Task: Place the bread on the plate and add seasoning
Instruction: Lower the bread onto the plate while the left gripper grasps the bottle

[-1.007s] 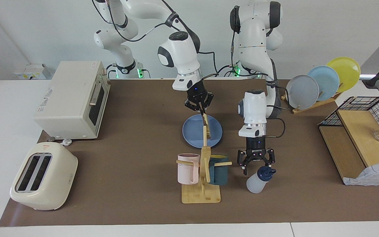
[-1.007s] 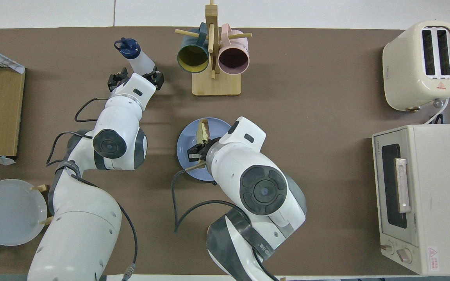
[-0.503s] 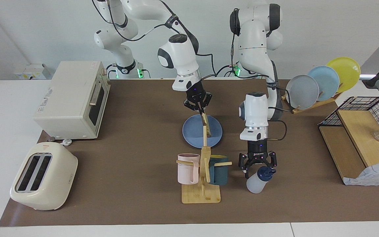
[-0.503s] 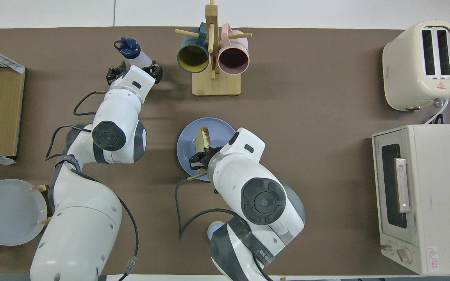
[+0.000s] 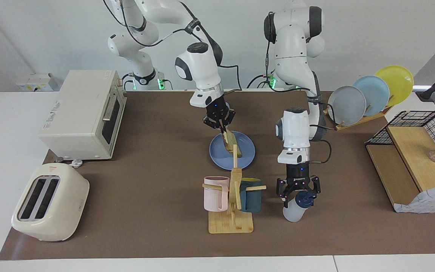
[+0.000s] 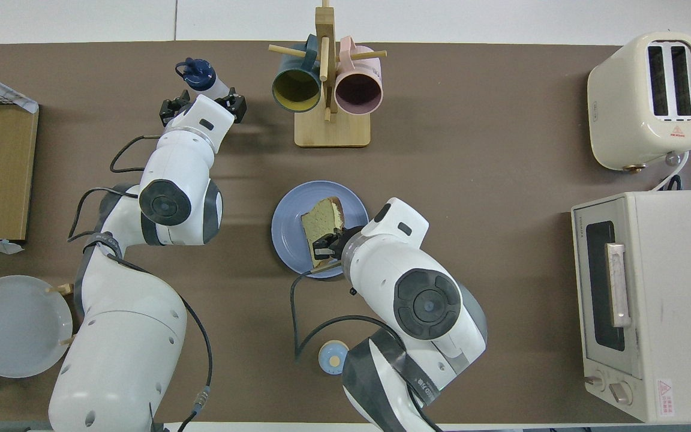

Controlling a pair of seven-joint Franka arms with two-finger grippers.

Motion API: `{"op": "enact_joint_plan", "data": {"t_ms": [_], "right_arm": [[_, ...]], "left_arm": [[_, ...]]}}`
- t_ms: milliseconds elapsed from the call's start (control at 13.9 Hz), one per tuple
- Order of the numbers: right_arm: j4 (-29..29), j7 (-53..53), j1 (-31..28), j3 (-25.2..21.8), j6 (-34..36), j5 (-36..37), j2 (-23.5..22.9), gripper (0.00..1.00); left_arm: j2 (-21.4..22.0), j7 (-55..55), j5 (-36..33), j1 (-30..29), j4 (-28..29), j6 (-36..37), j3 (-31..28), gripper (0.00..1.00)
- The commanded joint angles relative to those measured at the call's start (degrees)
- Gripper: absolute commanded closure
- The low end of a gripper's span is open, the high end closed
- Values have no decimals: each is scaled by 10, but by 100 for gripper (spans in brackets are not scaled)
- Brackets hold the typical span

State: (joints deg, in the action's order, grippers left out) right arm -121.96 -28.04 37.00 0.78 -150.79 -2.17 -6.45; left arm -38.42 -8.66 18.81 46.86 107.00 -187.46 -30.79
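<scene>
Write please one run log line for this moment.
right gripper: shut on bread, tilted over plate | left gripper: open around seasoning | seasoning standing on table

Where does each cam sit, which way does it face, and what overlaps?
Facing view: high across the table, looking at the robots; both arms show from their bases, right gripper holding the bread over the plate, left gripper open at the seasoning.
Overhead view: above the robots' end, looking steeply down; arms enter from the bottom.
Shared: both arms, plate, bread, seasoning, mug rack, toaster.
</scene>
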Motion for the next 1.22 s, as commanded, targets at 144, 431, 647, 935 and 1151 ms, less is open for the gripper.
{"op": "enact_joint_plan", "data": {"t_ms": [144, 431, 647, 935, 1151], "right_arm": [[-23, -8, -21, 4, -12, -13, 14, 100], [-28, -10, -20, 4, -12, -13, 18, 0], [-26, -6, -20, 4, -10, -13, 17, 0], [15, -6, -24, 4, 8, -13, 7, 0], [18, -4, -26, 4, 9, -13, 3, 0]], "left_arm": [[-16, -5, 11, -1, -29, 19, -4, 15], [-17, -4, 11, -4, -38, 40, -5, 82], [-17, -3, 11, -4, -36, 42, -4, 100], [-13, -6, 12, -12, -36, 36, -3, 100], [37, -2, 13, -12, -19, 67, -4, 100]]}}
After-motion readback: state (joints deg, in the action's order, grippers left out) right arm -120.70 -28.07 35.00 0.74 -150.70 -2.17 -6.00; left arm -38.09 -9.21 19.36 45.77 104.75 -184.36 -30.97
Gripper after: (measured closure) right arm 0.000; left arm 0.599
